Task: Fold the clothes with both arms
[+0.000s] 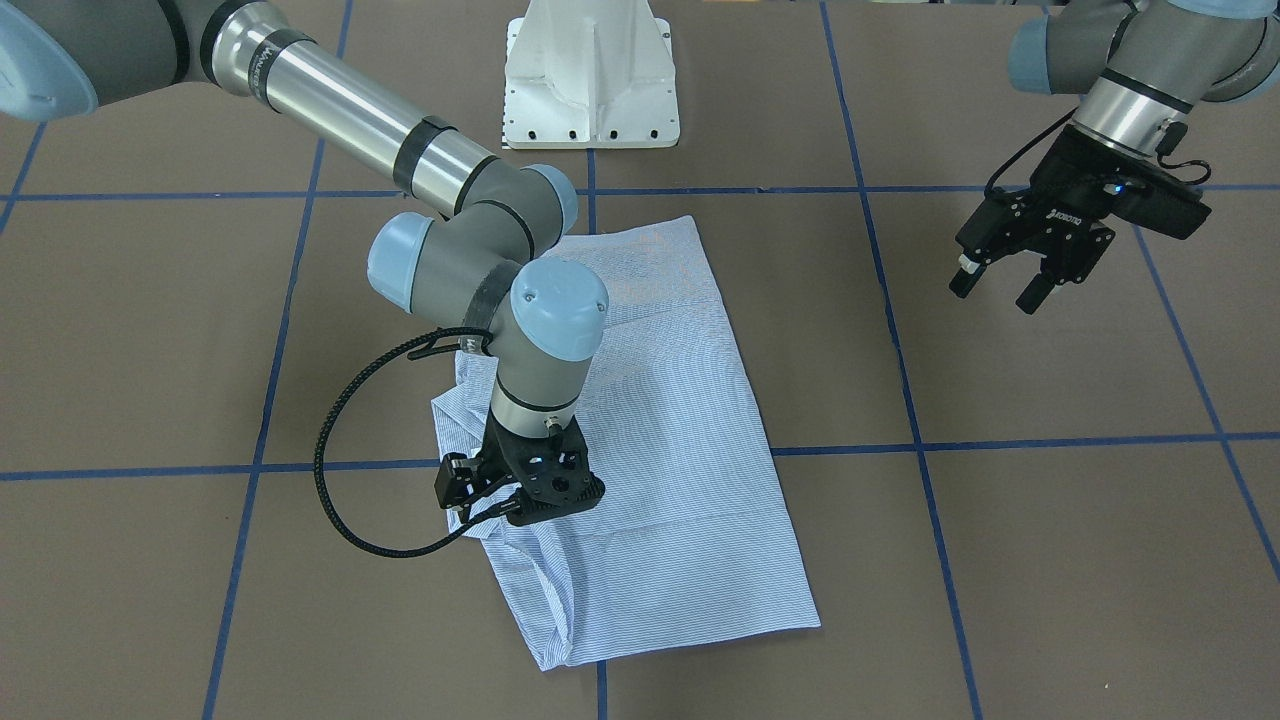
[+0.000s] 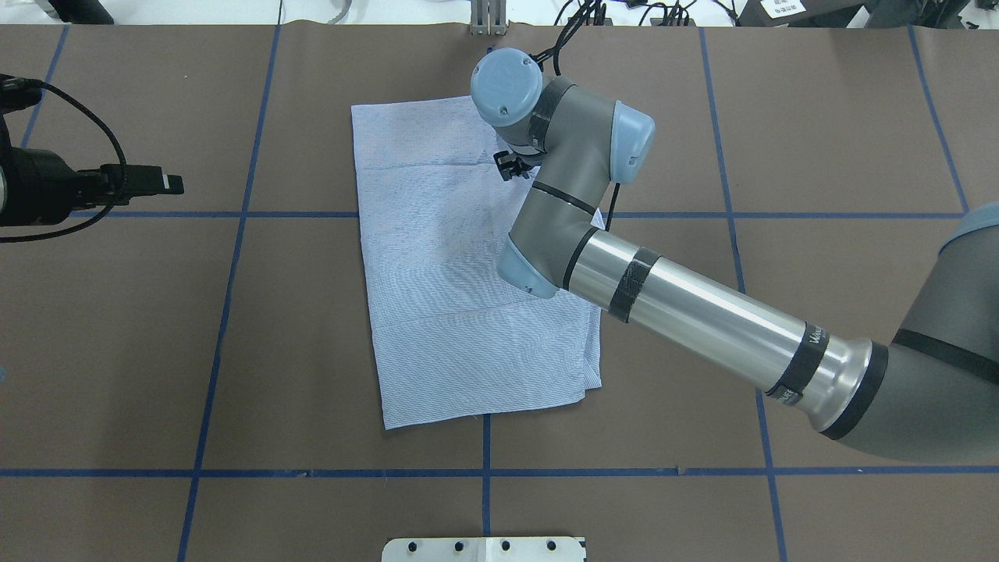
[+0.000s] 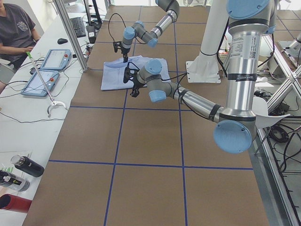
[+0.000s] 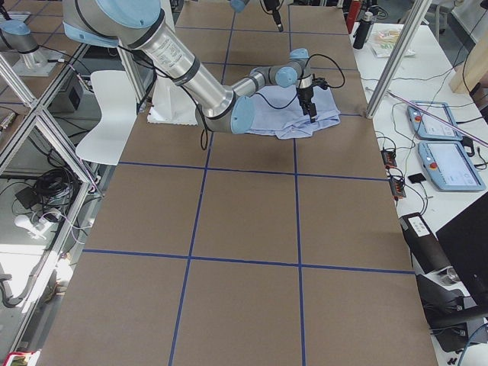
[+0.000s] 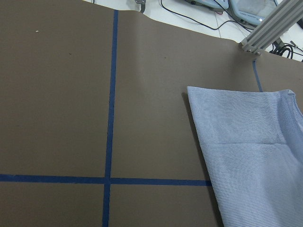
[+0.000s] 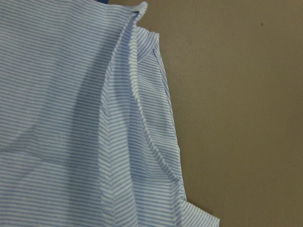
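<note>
White lettering on the left gripper (image 1: 996,290), raised at the upper right of the front-facing view with fingers spread, seems to read ROBOTIQ. The folded shirt (image 1: 680,420) lies flat on the table (image 1: 1050,520) mid-frame, a long rectangle whose long axis runs from upper centre to lower right. The right gripper (image 1: 525,500) points down at its left edge; whether those fingers are apart or pinched cannot be told

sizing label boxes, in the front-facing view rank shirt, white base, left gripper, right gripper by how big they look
1. shirt
2. left gripper and white base, too alike to rank; the base is cut off by the view's top edge
3. right gripper, seen from above
</note>
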Controlling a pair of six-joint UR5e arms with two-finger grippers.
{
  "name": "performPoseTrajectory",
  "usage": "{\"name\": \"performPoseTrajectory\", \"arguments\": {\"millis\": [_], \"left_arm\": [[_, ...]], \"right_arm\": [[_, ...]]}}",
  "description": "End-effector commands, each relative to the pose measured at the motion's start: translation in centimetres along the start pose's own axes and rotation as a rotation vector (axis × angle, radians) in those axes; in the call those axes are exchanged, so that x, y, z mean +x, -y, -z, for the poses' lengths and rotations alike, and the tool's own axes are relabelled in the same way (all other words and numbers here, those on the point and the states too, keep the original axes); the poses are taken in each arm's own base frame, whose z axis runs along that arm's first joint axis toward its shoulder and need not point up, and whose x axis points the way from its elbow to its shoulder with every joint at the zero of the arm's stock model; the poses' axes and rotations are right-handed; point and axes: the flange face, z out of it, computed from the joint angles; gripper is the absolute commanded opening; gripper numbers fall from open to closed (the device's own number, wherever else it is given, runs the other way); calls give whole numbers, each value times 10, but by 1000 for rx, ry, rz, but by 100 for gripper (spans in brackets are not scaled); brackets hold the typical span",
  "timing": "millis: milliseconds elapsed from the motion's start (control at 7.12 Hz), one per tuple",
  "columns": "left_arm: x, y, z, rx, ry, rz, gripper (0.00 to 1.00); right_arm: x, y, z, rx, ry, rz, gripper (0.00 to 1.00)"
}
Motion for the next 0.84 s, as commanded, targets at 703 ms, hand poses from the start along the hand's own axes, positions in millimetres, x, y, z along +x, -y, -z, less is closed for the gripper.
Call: {"name": "performPoseTrajectory", "arguments": {"millis": [703], "left_arm": [[52, 3, 37, -13, 13, 3, 100]], "right_arm": [[181, -2, -22, -45, 70, 16, 100]]}}
